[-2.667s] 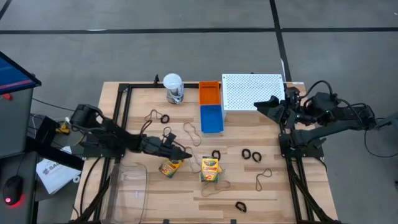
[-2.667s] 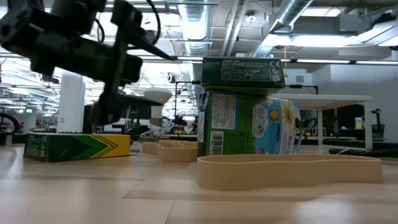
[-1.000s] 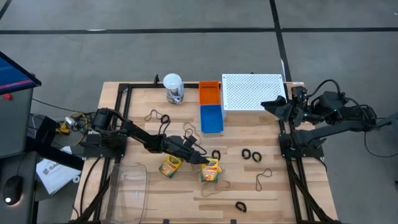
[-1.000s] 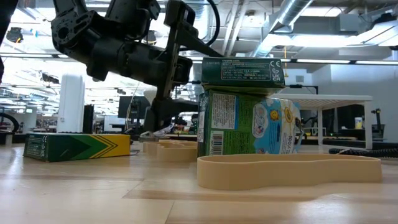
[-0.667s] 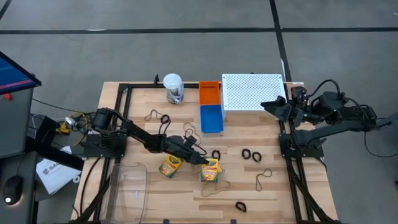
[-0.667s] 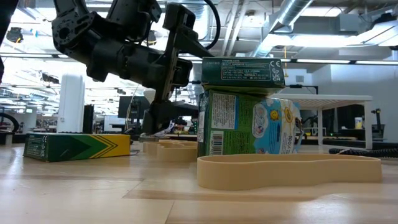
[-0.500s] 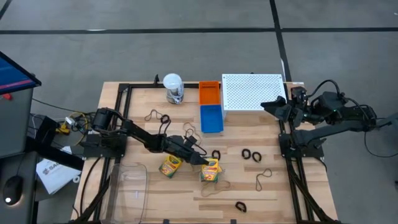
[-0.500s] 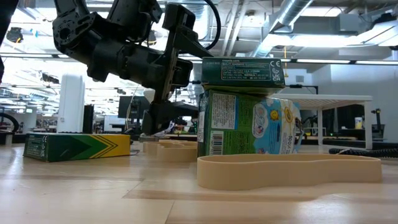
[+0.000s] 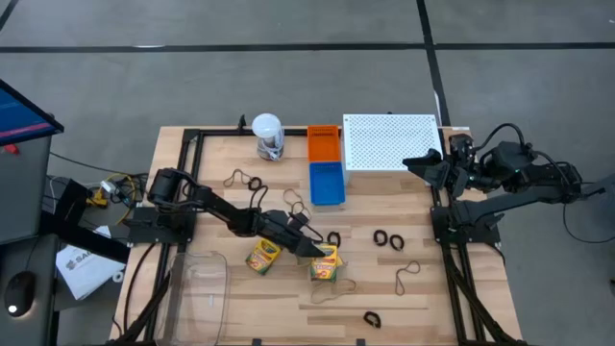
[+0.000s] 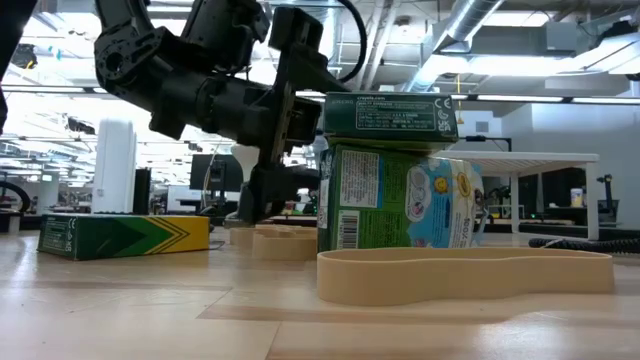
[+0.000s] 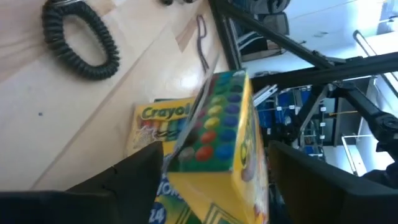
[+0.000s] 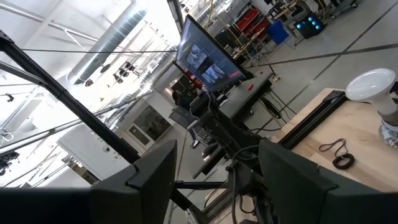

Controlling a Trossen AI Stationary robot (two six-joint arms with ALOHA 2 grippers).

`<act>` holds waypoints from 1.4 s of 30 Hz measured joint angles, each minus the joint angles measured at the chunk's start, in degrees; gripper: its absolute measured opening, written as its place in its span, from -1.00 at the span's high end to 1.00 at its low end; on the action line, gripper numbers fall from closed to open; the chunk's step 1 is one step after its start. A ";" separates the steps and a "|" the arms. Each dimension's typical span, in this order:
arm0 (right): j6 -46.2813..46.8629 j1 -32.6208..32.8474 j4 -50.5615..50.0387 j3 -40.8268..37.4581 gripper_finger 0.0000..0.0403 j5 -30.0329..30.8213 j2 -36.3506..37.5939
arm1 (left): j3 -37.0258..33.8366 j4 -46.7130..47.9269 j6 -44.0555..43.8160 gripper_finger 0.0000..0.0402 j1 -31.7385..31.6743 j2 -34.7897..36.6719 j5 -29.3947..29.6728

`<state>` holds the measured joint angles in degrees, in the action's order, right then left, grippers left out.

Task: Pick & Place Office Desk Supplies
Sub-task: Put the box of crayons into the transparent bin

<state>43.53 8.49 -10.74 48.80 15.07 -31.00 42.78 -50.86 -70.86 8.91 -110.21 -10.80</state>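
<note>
Left gripper [image 9: 314,248] fingers narrowed around crayon box [image 9: 326,261], blue bin [image 9: 327,183] (contents unclear).

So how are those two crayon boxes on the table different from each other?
The right crayon box lies flat on top of another box in the low view, with the left gripper around it; the left crayon box lies flat, untouched. In the high view the left one lies askew, the right one squarer to the table. Both are yellow and green.

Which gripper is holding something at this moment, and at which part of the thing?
Neither holds anything yet. The left gripper has its fingers on either side of the crayon box lying on top of another box, closing but not clamped. The right gripper waits open by the white shelf.
</note>
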 joint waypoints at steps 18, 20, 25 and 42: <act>0.02 0.00 -0.22 0.00 -0.11 0.13 0.00 | 0.25 -4.20 0.88 0.58 -1.65 -0.37 -2.77; 0.04 0.00 -0.20 0.00 -0.11 0.15 0.00 | 0.21 -5.78 1.00 0.57 -2.37 -0.42 -3.67; 0.04 0.00 -0.20 0.00 -0.11 0.13 0.00 | 0.21 -10.04 0.56 0.51 -3.39 -0.42 -9.43; -1.40 0.00 0.11 0.00 -0.11 0.23 0.00 | 0.21 8.31 4.79 0.57 -3.44 21.59 -19.89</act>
<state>42.13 8.49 -10.63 48.80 15.30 -31.00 42.98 -42.55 -66.07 5.48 -88.62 -30.70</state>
